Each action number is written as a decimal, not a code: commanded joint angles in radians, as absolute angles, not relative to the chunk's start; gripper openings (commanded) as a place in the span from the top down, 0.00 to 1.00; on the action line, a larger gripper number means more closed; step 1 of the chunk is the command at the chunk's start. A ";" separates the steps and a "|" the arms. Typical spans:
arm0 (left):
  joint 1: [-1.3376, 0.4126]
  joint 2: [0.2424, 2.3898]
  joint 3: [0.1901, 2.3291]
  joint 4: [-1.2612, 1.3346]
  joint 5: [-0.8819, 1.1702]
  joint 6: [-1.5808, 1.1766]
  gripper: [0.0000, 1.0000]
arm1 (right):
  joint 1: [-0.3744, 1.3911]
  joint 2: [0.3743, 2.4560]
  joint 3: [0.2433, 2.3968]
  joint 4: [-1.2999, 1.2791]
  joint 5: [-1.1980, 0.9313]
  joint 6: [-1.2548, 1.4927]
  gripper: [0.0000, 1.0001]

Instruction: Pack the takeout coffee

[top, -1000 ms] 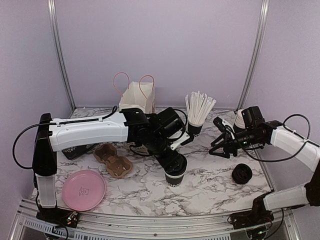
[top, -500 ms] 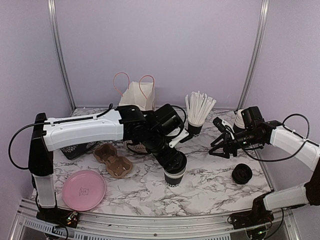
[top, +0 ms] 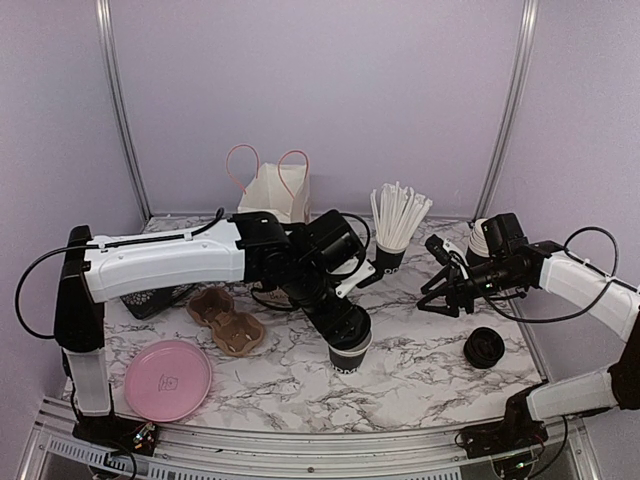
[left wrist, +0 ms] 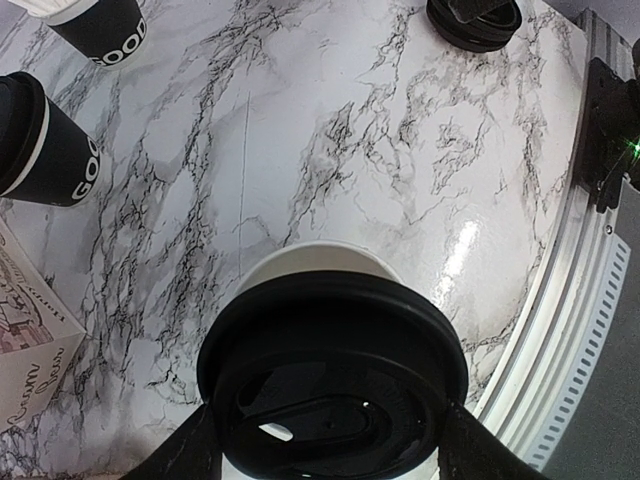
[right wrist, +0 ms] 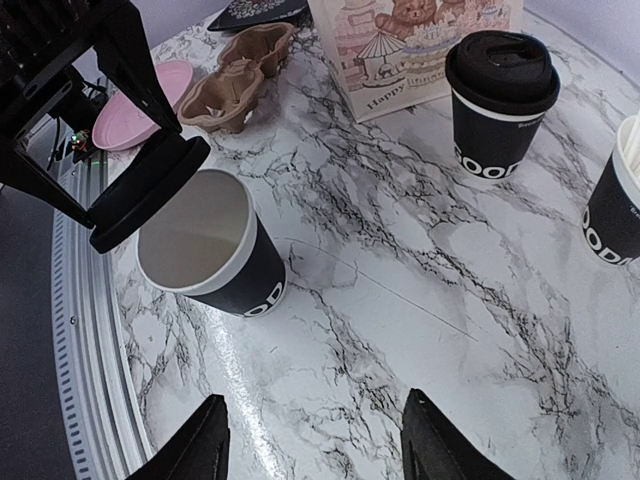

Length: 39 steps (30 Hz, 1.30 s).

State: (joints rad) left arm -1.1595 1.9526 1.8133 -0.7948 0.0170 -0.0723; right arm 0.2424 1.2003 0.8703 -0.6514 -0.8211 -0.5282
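My left gripper [top: 345,325] grips a round black plastic lid [left wrist: 335,375] and holds it just above an open black paper cup [top: 350,357] with a cream inside; the cup's rim [left wrist: 320,252] shows behind the lid. In the right wrist view this open cup [right wrist: 208,252] stands under the lid [right wrist: 150,192]. The takeout coffee [right wrist: 500,92], a lidded black cup with white lettering, stands by the paper bag [right wrist: 420,40]; it also shows in the left wrist view [left wrist: 35,140]. In the top view my left arm hides it. My right gripper [top: 435,290] is open and empty, to the right of the open cup.
A black cup of white straws [top: 392,245] stands at the back. A white bag with pink handles [top: 272,195] is behind my left arm. A brown cup carrier [top: 226,320] and a pink plate [top: 167,378] lie at the left. Spare lids [top: 483,347] and stacked cups [top: 480,238] are at the right.
My left gripper has shifted slightly with the lid, still over the open cup. The right arm has barely moved.
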 commanded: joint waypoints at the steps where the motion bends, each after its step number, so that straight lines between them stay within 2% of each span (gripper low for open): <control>1: -1.164 1.971 1.814 -0.825 0.008 -0.072 0.33 | 0.247 1.197 0.873 -0.656 -0.824 -0.539 0.43; 20: -1.161 2.041 1.850 -0.825 0.006 -0.063 0.33 | 0.247 1.197 0.873 -0.657 -0.827 -0.543 0.43; 27: -1.161 2.068 1.869 -0.825 -0.021 -0.067 0.24 | 0.250 1.198 0.874 -0.659 -0.827 -0.543 0.43; 35: -1.160 2.086 1.901 -0.825 -0.044 -0.075 0.18 | 0.252 1.198 0.874 -0.659 -0.827 -0.545 0.43; 39: -1.162 2.057 1.905 -0.824 -0.056 -0.078 0.06 | 0.252 1.195 0.873 -0.660 -0.826 -0.544 0.42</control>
State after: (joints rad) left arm -1.1595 2.0724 1.8759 -0.7933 -0.0299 -0.0715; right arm 0.2443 1.2003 0.8703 -0.6518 -0.8215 -0.5304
